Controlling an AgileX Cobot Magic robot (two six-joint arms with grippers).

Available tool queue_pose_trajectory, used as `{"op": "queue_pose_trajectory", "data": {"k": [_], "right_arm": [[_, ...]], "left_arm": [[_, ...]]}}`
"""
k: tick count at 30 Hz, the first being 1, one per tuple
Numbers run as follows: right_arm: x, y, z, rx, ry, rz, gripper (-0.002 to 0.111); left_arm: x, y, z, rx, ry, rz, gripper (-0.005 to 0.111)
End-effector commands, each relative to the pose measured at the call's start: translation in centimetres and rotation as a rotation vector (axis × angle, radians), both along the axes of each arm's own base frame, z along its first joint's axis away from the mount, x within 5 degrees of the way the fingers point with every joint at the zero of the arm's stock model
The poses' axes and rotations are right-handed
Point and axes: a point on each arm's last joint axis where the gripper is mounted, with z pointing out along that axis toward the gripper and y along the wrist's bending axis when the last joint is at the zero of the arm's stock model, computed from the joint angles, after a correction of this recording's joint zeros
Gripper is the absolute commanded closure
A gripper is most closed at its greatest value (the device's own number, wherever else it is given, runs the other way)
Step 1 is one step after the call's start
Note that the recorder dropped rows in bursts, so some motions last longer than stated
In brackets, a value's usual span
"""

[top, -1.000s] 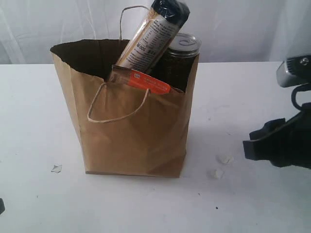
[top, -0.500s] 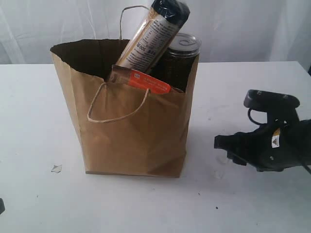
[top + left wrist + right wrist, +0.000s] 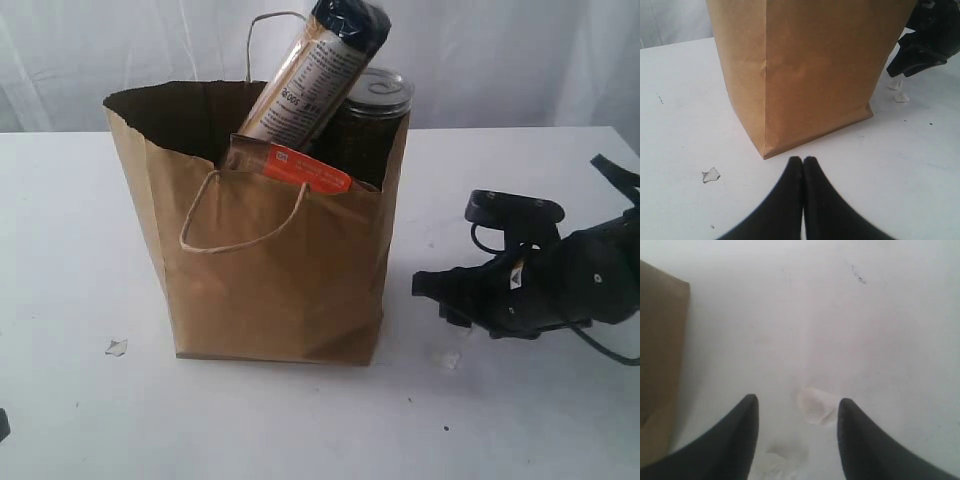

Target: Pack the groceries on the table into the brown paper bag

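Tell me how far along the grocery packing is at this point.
Done: the pasta packet, dark can and orange pouch stand in the brown bag. In hand: nothing; the right tool is open over white crumbs, the left tool shut and empty. Left: no grocery shows on the table; deeper bag contents are hidden.

Bag (image 3: 280, 270): you see kraft-brown paper, upright on the table, mouth open, one cord handle hanging down the near face.
Table (image 3: 520, 420): plain white and flat under your bag.
Pasta packet (image 3: 305, 85): leans in the bag, its dark end sticking well above the rim.
Can (image 3: 372, 125): dark, upright in the bag's right corner, beside the pasta.
Pouch (image 3: 305, 168): brown-orange, its top edge showing at the near rim.
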Motion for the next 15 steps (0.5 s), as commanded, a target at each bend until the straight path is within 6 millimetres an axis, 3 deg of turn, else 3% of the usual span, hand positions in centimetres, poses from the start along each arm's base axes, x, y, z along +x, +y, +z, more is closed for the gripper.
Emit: {"op": "queue_pose_trajectory", "data": {"k": [1, 9, 15], "right_arm": [[0.6, -0.6, 0.0, 0.003, -0.010, -0.022, 0.062], [0.9, -1.0, 0.0, -0.003, -0.028, -0.021, 0.062], [1.0, -1.0, -1.2, -0.020, 0.014, -0.017, 0.062]], "left_arm": [[0.0, 0.0, -0.1, -0.004, 0.005, -0.001, 0.107], [0.0, 0.0, -0.1, -0.004, 0.005, -0.001, 0.107], [0.0, 0.0, -0.1, -0.004, 0.005, -0.001, 0.107]]}}
